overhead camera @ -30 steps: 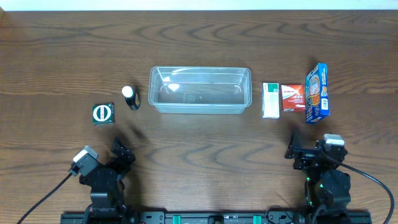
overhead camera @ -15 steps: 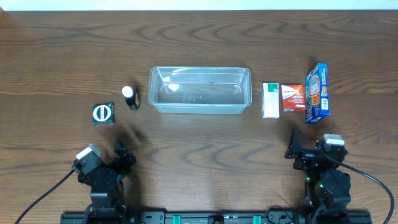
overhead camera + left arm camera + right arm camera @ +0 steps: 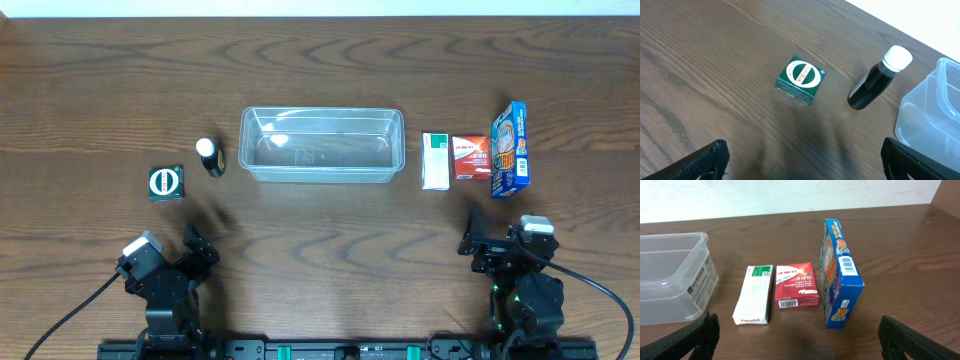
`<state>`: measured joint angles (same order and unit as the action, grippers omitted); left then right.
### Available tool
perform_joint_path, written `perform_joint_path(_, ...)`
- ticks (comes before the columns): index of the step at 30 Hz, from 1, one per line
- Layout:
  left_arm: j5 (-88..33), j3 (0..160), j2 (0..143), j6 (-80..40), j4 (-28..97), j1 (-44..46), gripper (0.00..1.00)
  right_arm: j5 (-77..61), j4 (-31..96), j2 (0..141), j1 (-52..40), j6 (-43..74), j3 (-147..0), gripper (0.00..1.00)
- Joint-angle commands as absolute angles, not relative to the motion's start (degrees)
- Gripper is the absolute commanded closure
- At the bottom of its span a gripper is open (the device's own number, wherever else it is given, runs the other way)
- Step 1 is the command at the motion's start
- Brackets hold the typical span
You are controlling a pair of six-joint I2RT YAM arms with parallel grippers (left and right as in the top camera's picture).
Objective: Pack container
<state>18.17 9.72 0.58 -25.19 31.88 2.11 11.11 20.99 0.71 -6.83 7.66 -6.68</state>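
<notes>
The clear plastic container [image 3: 322, 145] sits empty at the table's middle; its corner shows in the left wrist view [image 3: 935, 115] and its end in the right wrist view [image 3: 670, 275]. Left of it lie a dark bottle with a white cap [image 3: 209, 157] [image 3: 875, 82] and a green square box [image 3: 166, 183] [image 3: 800, 79]. Right of it are a white box [image 3: 435, 160] [image 3: 755, 300], a red box [image 3: 469, 157] [image 3: 796, 285] and a blue box on edge [image 3: 509, 150] [image 3: 840, 275]. My left gripper [image 3: 190, 250] [image 3: 802, 162] and right gripper [image 3: 480, 245] [image 3: 800, 340] are open, empty, near the front edge.
Dark wooden table [image 3: 320, 60] all round. The arm bases and cables sit at the front edge [image 3: 330, 348]. A light wall stands behind the far table edge [image 3: 790, 195].
The left gripper has stayed in place. The objects and the right arm have not moved.
</notes>
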Motion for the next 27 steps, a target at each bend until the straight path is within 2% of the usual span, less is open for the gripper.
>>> perform_joint_path(1,18.7,8.7,0.2,-24.0,32.0,2.4,0.02,11.0,20.7,0.4,-6.8,8.5,-6.3,0.01)
perform_joint_path(8,18.7,8.7,0.2,-24.0,32.0,2.4,0.02,8.3,18.9,0.4,-6.8,11.1,-6.3,0.01)
perform_joint_path(14,18.7,8.7,0.2,-24.0,32.0,2.4,0.02,3.6,7.5,0.6,-6.8,21.4,-6.6,0.01)
perform_joint_path(17,18.7,8.7,0.2,-24.0,32.0,2.4,0.02,3.6,8.1,2.8,-6.8,23.8,-9.1,0.01)
perform_joint_path(21,18.7,8.7,0.2,-24.0,32.0,2.4,0.02,5.5,15.3,13.1,-6.6,23.8,-18.9,0.01)
perform_joint_path(27,18.7,8.7,0.2,-24.0,32.0,2.4,0.02,6.7,29.4,38.4,-5.2,15.6,-42.0,0.01)
